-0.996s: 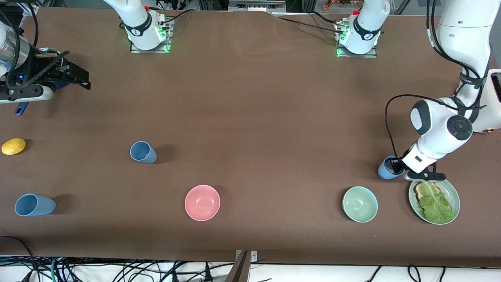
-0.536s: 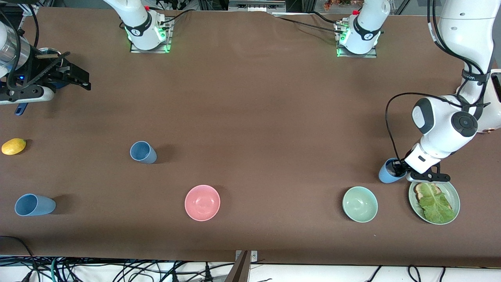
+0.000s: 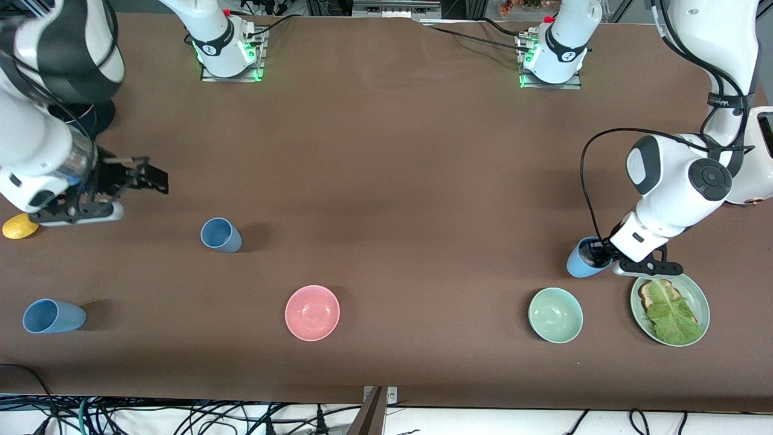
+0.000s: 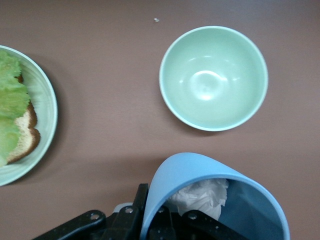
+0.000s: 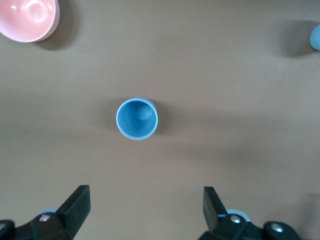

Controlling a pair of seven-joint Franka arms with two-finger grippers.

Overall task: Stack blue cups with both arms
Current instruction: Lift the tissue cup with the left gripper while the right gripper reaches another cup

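Three light-blue cups show in the front view. One cup (image 3: 221, 235) stands upright toward the right arm's end; in the right wrist view this cup (image 5: 137, 119) lies ahead of my open, empty right gripper (image 5: 145, 210). In the front view the right gripper (image 3: 151, 178) hovers over the table beside that cup. A second cup (image 3: 53, 316) stands upright nearer the front camera. My left gripper (image 3: 599, 257) is shut on the rim of the third cup (image 3: 581, 260), which is tilted. White crumpled paper (image 4: 200, 195) sits inside that cup (image 4: 215, 180), with the left gripper (image 4: 155, 210) pinching its wall.
A pink bowl (image 3: 312, 312) and a green bowl (image 3: 555, 315) sit toward the front camera. A green plate (image 3: 700, 302) with bread and lettuce lies beside the held cup. A lemon (image 3: 17, 228) is partly covered by the right gripper.
The right arm has swung from the table's corner toward the front camera, and its gripper now hovers near an upright cup. The left gripper has shifted the held cup slightly toward the table's middle.
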